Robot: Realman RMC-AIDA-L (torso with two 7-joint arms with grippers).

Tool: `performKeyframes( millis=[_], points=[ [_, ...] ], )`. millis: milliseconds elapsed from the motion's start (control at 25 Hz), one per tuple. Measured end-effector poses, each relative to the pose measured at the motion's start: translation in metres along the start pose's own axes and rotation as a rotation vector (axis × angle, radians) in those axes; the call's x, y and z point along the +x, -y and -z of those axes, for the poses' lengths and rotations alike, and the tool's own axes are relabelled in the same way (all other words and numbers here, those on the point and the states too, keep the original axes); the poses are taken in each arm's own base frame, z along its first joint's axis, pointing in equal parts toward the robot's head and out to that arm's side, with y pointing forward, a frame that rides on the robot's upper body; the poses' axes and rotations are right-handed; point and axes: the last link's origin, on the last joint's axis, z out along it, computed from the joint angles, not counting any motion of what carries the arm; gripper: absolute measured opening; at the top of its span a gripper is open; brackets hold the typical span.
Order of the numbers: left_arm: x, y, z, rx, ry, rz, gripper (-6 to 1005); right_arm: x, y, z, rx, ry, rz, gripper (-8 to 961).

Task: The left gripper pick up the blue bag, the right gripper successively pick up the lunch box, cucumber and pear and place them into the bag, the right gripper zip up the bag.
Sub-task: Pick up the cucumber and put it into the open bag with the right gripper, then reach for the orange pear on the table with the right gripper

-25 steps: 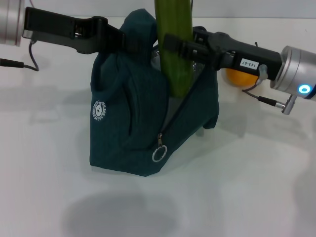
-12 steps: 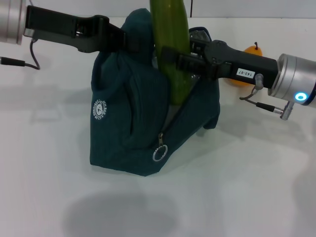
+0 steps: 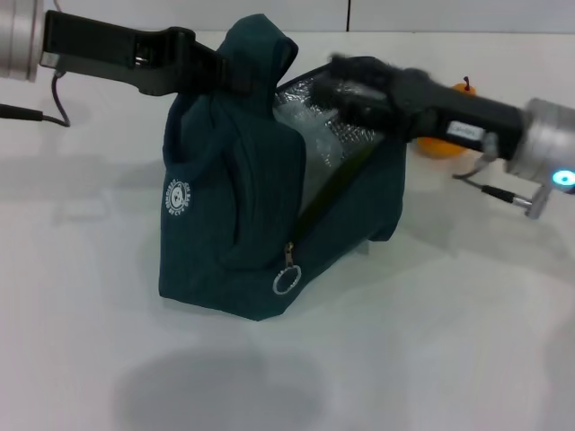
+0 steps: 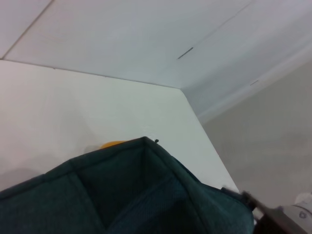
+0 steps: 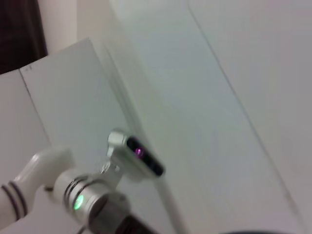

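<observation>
The blue bag (image 3: 243, 206) stands on the white table with its zip open, showing the silver lining (image 3: 301, 121). My left gripper (image 3: 216, 72) is shut on the bag's top fold and holds it up. The bag's fabric fills the lower part of the left wrist view (image 4: 122, 195). My right gripper (image 3: 346, 85) hovers, blurred, just above the bag's opening with nothing seen in it. The cucumber shows inside the bag's opening; the lunch box is out of view. The yellow-orange pear (image 3: 438, 145) lies on the table behind my right arm and also shows in the left wrist view (image 4: 113, 144).
The zip's ring pull (image 3: 286, 283) hangs low on the bag's front. The white table (image 3: 431, 341) spreads around the bag. A wall runs along the table's far edge. The right wrist view shows only the wall and part of an arm (image 5: 83, 200).
The cucumber stood upright in my right gripper over the bag's opening; now it lies in the bag, partly in view. My right gripper is still over the bag's opening. The bag's opening gapes wider.
</observation>
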Motion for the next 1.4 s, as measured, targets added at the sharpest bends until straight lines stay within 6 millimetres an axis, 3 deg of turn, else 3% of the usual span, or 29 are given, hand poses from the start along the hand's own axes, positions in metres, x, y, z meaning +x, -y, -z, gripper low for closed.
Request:
performKeyframes(
  millis=[120, 320, 480, 600, 840, 1400],
  points=[
    [-0.001, 0.002, 0.002, 0.002, -0.005, 0.006, 40, -0.005, 0.007, 0.028, 0.073, 0.049, 0.047, 788],
    [-0.002, 0.002, 0.002, 0.001, -0.008, 0.005, 41, 0.001, 0.027, 0.093, 0.339, 0.058, 0.109, 797],
    [-0.003, 0.002, 0.001, -0.001, -0.010, 0.004, 41, 0.010, 0.042, 0.117, 0.499, 0.014, 0.116, 790],
    [-0.003, 0.003, 0.000, -0.001, -0.012, 0.004, 41, 0.014, 0.053, 0.118, 0.571, -0.033, 0.140, 778],
    [-0.003, 0.003, -0.001, -0.003, -0.013, 0.006, 40, 0.013, 0.065, 0.100, 0.608, -0.085, 0.220, 740],
    [-0.003, 0.002, -0.001, -0.003, -0.012, -0.008, 41, 0.009, 0.079, 0.081, 0.632, -0.167, 0.322, 652]
  ],
)
